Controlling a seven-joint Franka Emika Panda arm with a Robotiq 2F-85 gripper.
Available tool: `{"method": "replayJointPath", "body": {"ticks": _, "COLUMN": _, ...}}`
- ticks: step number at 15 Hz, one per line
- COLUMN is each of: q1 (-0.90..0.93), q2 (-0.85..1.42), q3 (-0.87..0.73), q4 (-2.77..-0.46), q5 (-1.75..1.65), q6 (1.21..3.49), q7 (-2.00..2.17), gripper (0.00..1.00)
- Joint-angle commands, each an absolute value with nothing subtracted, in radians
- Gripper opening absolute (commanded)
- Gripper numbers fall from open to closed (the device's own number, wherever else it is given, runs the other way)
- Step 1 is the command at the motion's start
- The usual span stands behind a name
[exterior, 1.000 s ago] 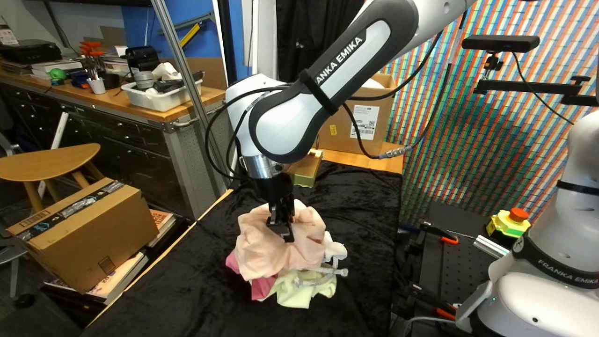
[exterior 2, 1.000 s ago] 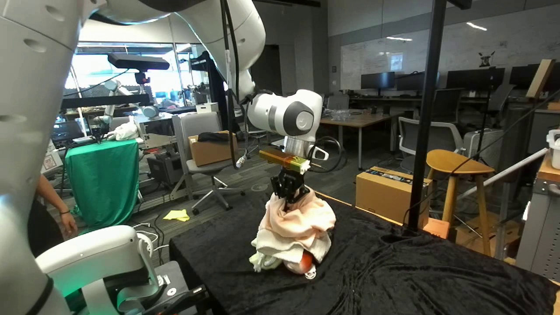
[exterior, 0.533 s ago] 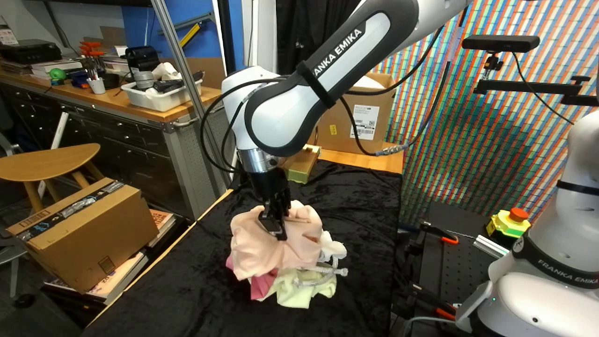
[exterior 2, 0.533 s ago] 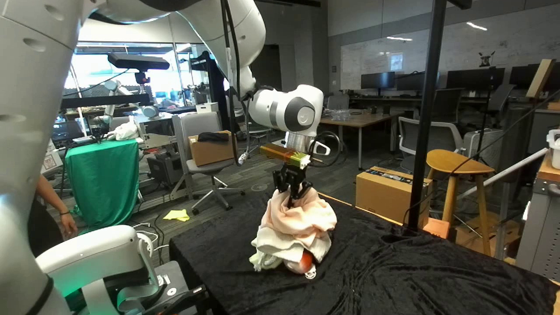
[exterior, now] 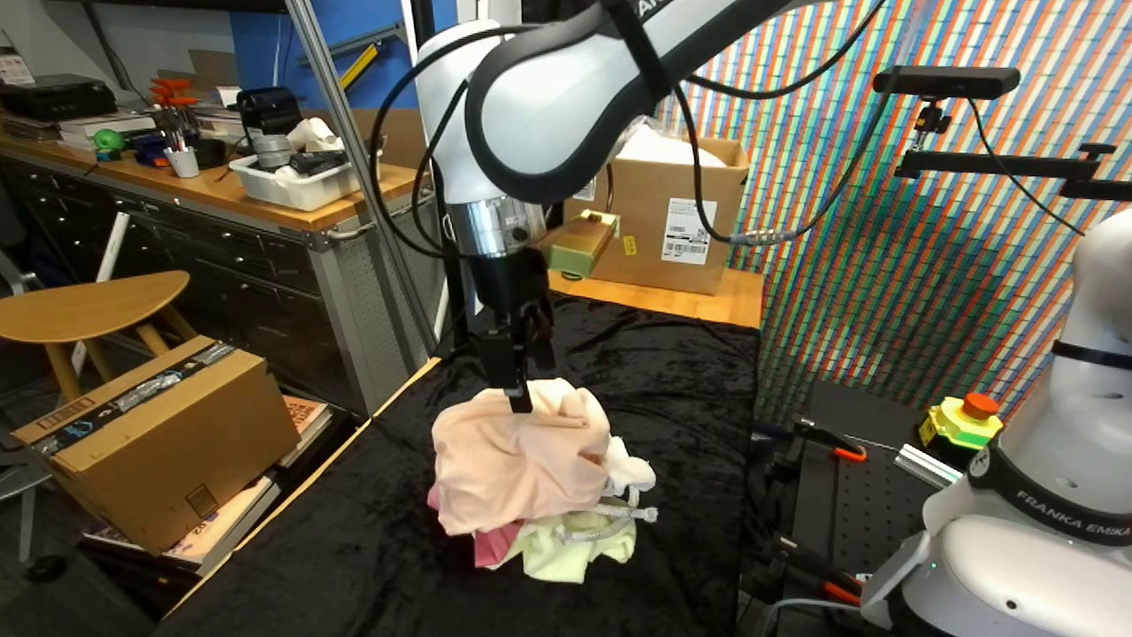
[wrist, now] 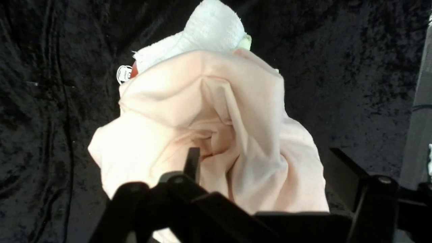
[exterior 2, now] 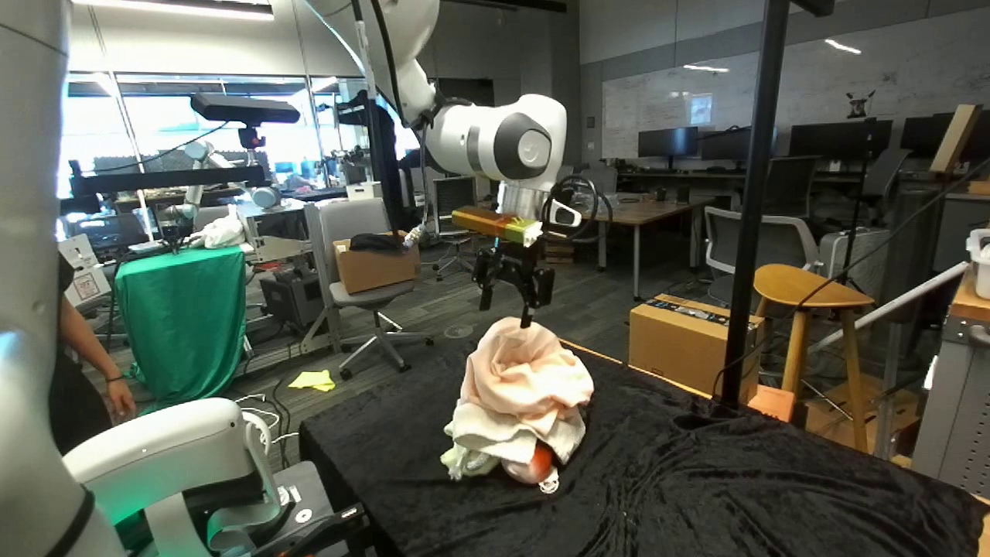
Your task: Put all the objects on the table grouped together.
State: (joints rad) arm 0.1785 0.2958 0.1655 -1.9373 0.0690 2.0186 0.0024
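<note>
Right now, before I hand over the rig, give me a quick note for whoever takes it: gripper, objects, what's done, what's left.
Gripper: open, holding nothing, just over the peach cloth; whether a fingertip touches it is unclear.
Things: on the black-covered table, the peach cloth tops a heap; a pink cloth, a pale green cloth and a white cloth show beneath. A red round thing peeks out under the white cloth.
Done: these four cloths are grouped in one heap.
Left: probably only backing away, then checking the grouping.
</note>
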Motion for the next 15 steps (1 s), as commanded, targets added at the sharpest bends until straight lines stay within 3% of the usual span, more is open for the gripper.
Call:
{"method": "replayJointPath", "body": {"ticks": 1, "q1": 0.170, "q2": 0.150, "q3": 0.169, "q4": -2.005, "q5": 0.110, "q6": 1.940, "q7": 0.033, "gripper": 1.00}}
{"method": "replayJointPath", "body": {"ticks": 15, "q1": 0.167, "q2": -0.402, "q3": 0.132, "q4": -2.403, "q5": 0.325, "q6": 1.949, "q7": 0.038, "gripper": 1.00}}
